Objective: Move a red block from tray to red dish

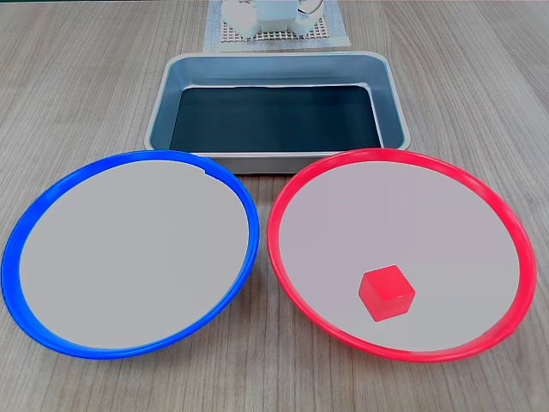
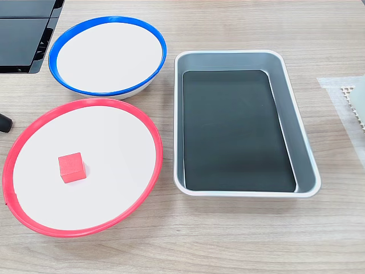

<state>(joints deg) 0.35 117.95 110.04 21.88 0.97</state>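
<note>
fixed view, block: I saw the red block (image 1: pixel 387 293) lying in the red dish (image 1: pixel 302 190), on the pale centre, toward the near rim, free of the rim itself.
fixed view, tray: the tray (image 1: pixel 163 107) sat behind both dishes; I saw only its bare black bottom.
fixed view, blue dish: the blue-rimmed dish (image 1: pixel 34 210) was at the left of this view, just beside the red one, nothing in it.
fixed view, arm: a white base part (image 1: pixel 266 17) on a mesh mat (image 1: pixel 334 34) showed at the top edge. Fingers weren't in the picture, so I couldn't tell whether they were spread or clenched.
other fixed view, block: the red block (image 2: pixel 72 168) sat left of centre in the red dish (image 2: pixel 149 130), flat on one face, nothing touching it.
other fixed view, tray: the tray (image 2: pixel 302 137) was at the right of this view, close to the red dish; only its black bottom showed.
other fixed view, extras: the blue-rimmed dish (image 2: pixel 154 35) was behind the red one; a dark object (image 2: pixel 23 34) sat in the top left corner.
step: I judged the placement done, block delivered and released.
next move: I reckoned nothing was left but parking the arm clear of the dishes; no regrasp needed.
</note>
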